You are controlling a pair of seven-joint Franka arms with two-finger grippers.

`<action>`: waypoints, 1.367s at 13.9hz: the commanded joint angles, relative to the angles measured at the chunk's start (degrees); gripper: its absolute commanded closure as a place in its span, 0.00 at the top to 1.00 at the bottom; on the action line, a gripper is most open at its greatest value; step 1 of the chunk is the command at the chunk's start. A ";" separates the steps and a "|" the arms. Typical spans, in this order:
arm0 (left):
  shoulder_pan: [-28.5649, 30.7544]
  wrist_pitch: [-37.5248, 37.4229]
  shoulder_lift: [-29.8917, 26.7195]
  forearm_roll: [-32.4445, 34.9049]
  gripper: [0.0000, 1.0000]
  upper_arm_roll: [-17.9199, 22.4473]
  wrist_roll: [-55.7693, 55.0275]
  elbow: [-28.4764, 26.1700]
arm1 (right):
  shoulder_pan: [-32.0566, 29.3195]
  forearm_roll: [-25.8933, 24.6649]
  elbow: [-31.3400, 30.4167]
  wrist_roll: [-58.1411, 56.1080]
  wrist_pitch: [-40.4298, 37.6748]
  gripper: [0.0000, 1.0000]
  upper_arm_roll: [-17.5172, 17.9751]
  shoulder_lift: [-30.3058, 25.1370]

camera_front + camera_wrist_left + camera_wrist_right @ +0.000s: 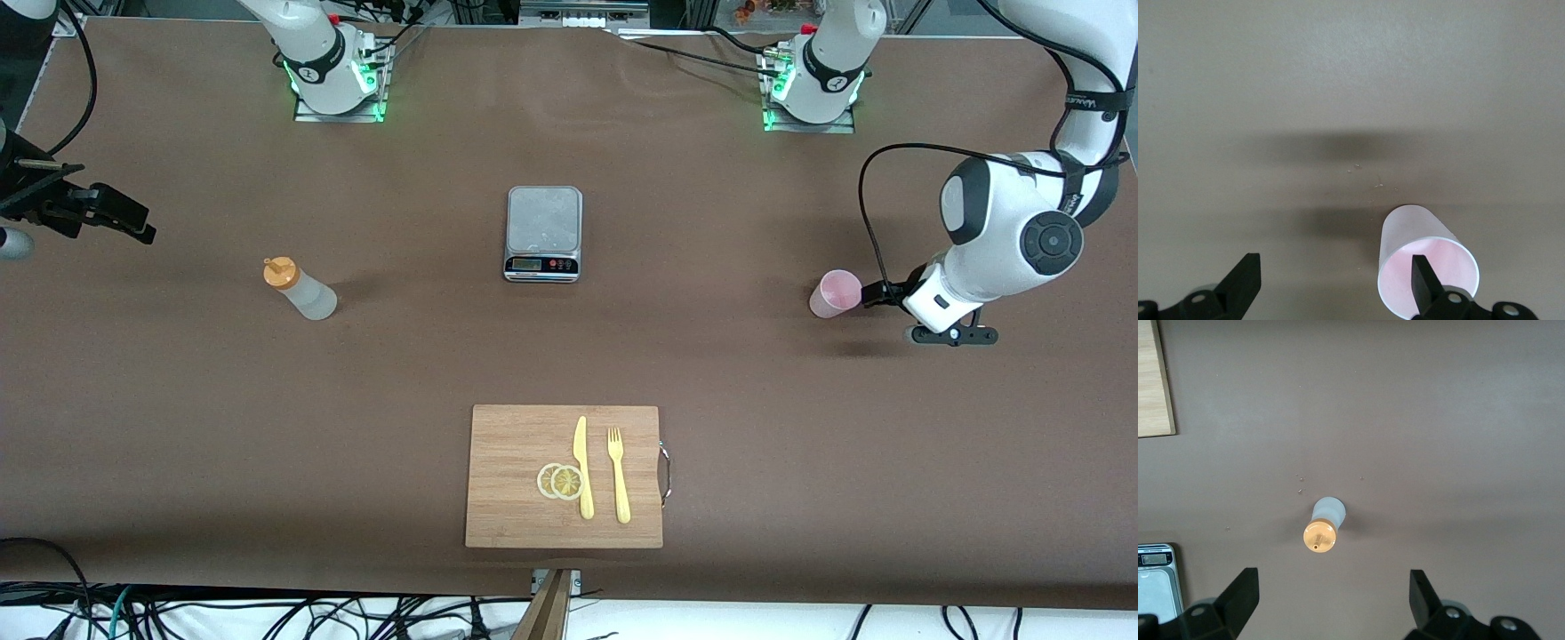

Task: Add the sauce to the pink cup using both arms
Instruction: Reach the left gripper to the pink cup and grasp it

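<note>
Beside left gripper (876, 294) — pink cup (835, 293)

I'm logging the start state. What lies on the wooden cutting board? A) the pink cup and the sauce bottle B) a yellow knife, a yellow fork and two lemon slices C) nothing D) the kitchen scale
B: the front view shows the knife, fork and two lemon slices lying on the cutting board.

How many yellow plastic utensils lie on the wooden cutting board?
2: a yellow plastic knife and a yellow plastic fork, side by side on the wooden cutting board, the knife beside the lemon slices.
</note>
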 commanded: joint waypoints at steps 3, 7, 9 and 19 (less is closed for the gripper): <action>-0.81 4.05 -1.53 -0.97 0.99 0.24 0.74 -4.98 | 0.14 0.77 -0.51 -1.20 -0.21 1.00 -0.34 -0.55; -1.68 4.49 -1.53 -1.85 0.99 0.24 0.66 -6.65 | 0.14 0.77 -0.51 -1.20 -0.21 1.00 -0.34 -0.55; -2.04 6.59 -1.53 -1.94 0.98 0.24 0.30 -8.06 | 0.14 0.77 -0.60 -1.20 -0.21 1.00 -0.43 -0.55; -2.48 7.75 -0.57 -3.87 0.36 0.24 0.22 -9.03 | 0.14 0.77 -0.60 -1.20 -0.30 1.00 -0.60 -0.55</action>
